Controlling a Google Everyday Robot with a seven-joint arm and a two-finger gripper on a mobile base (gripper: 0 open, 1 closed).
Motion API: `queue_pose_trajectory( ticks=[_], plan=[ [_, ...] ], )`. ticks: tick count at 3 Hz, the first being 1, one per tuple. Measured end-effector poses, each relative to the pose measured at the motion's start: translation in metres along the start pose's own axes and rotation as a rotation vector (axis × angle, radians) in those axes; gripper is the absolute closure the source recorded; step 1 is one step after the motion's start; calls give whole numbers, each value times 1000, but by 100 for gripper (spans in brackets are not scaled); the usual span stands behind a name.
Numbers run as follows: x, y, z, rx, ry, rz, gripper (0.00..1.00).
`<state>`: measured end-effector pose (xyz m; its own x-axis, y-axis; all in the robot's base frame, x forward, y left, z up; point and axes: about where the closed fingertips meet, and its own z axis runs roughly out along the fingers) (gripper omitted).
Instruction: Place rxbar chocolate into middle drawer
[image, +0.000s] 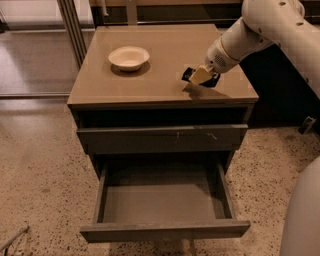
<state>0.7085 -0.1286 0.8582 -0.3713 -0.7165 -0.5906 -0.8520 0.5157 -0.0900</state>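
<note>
The rxbar chocolate (188, 74), a small flat bar in a black wrapper, is held in my gripper just above the cabinet top near its right front corner. My gripper (201, 76) reaches in from the right on the white arm and is closed on the bar, covering its middle; black wrapper shows on both sides of it. The middle drawer (165, 231) is pulled open below, at the front of the cabinet, and its grey inner box holds nothing.
A white bowl (128, 56) stands on the left part of the cabinet top (150, 85). The top drawer front (160, 138), with small pale scratches, is closed. Speckled floor surrounds the cabinet; my white body (302, 215) is at lower right.
</note>
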Motion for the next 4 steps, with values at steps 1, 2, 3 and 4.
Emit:
queue_pose_trajectory(
  ticks=[1, 2, 3, 4],
  plan=[
    [-8, 19, -14, -111, -18, -115, 100],
    [-4, 31, -24, -167, 4, -158, 100],
    [-12, 43, -12, -199, -3, -231, 100],
    [0, 66, -17, -259, 1, -320, 100]
  ],
)
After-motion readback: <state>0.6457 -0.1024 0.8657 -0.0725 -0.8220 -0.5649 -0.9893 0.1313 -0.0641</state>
